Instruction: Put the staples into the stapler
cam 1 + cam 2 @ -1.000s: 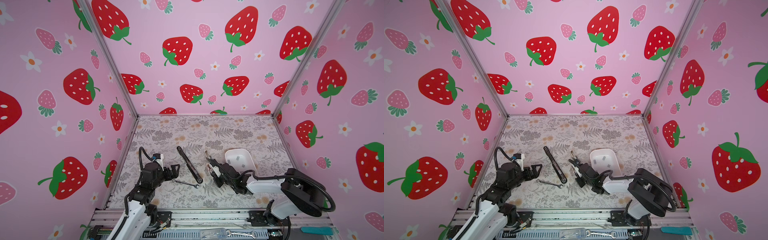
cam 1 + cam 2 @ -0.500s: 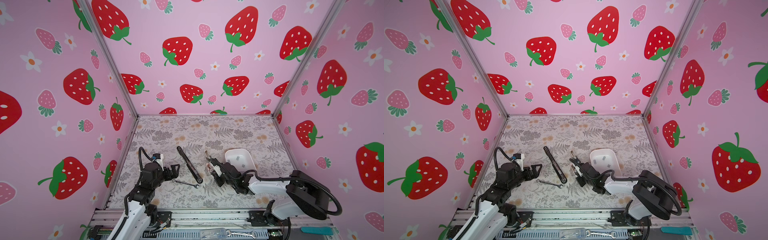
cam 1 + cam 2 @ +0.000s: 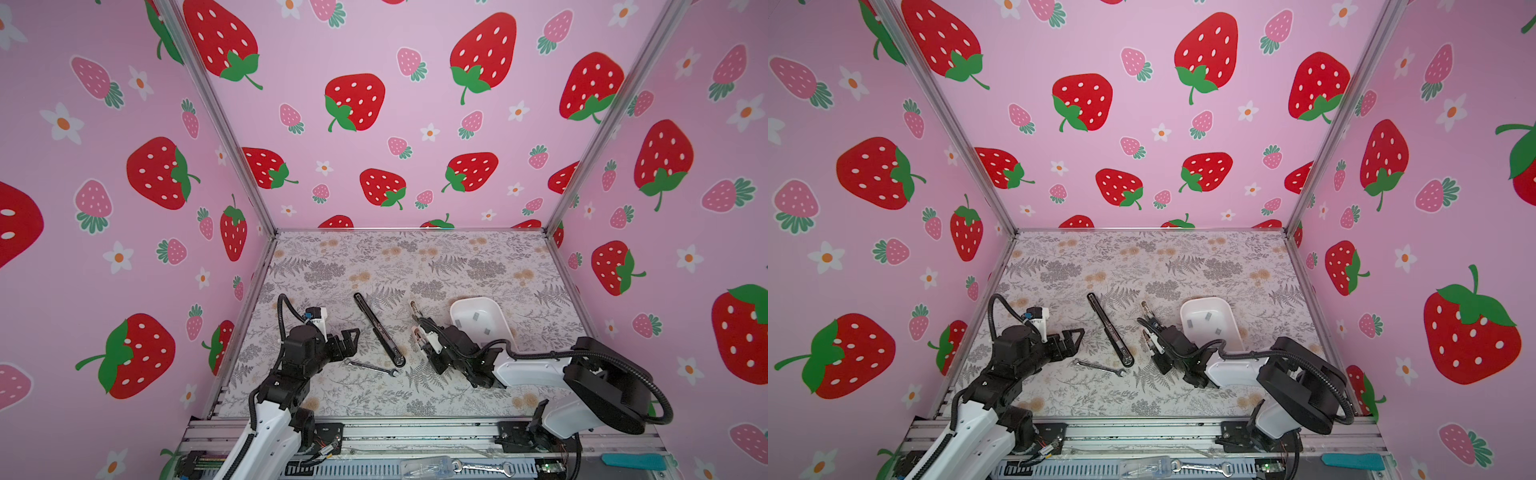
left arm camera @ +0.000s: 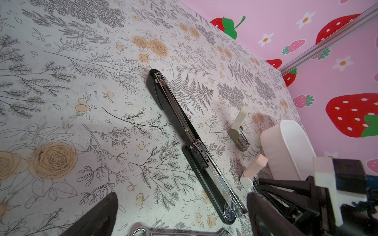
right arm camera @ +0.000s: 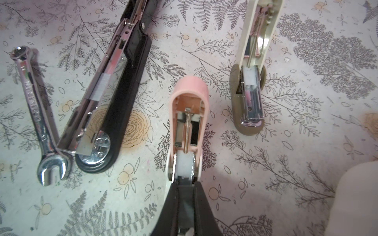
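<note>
Pink walls (image 3: 374, 166) splashed with strawberries all round, and a floral-printed bench (image 3: 415, 257) underneath.

The right pincer (image 5: 185, 183) is clamped tight on the white base end of the pink mini stapler (image 5: 189, 114). That one is hinged open and points away from the wrist. I cannot tell whether it rests on the bench or hangs just above it. Out past it, apart from it, the beige mini stapler (image 5: 248, 98) lies flipped open too. Just beside that arm's wrist, in a top view, sits the white tray (image 3: 500, 316), and small grey strips of staples (image 3: 458, 323) lie loose on its floor.

Over to the left pincer (image 3: 349, 341): the jaws stand wide with nothing between them. Its dark fingers (image 4: 102, 214) frame the wrist view low over the bench. Just ahead of it lies the wrench (image 3: 371, 368), flat on the floral print. Its open end is right beside the near tip of the stapler (image 3: 379, 330).

The black stapler lies in the middle, between the two pincers. It runs on a diagonal, opened out flat with the silver rail facing up. In the right wrist view a short grey ribbed strip (image 5: 101, 85) shows inside that rail, looking like staples. Neither pincer touches the stapler.
</note>
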### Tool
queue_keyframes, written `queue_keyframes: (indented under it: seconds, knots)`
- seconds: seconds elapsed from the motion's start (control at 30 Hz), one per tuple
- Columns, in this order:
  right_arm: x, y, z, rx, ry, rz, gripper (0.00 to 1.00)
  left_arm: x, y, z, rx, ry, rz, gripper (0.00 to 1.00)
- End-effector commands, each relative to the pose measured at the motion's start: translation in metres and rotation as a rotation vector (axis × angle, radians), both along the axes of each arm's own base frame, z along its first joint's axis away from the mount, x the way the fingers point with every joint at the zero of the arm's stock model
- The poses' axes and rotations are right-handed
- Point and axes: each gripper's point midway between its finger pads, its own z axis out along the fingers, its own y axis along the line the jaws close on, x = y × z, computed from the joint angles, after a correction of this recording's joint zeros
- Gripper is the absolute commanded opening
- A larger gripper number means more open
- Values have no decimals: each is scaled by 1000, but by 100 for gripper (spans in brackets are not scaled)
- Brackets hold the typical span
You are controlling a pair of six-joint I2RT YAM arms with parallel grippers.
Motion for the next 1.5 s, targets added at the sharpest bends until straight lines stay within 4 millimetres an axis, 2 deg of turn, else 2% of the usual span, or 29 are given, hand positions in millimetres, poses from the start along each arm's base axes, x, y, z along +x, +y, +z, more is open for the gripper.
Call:
queue_keyframes:
  seconds: [0.0, 0.27, 0.37, 0.83, 1.17, 1.47]
  knots:
    - [6, 0, 7, 10, -11, -26, 7, 1, 0, 2, -3, -13, -1, 99]
    - [6, 3, 32, 71, -32, -31, 7, 1, 0, 3, -3, -15, -2, 99]
    - [5, 4, 36, 90, -30, -23, 7, 0, 0, 2, -3, -13, -2, 99]
    - [4, 16, 21, 90, 18, -8, 7, 0, 0, 2, -5, -12, -3, 99]
    - [3, 17, 22, 100, 24, -8, 7, 0, 0, 3, -4, -14, -3, 99]
    - [5, 12, 13, 71, 23, -23, 7, 0, 0, 2, -5, -15, -2, 99]
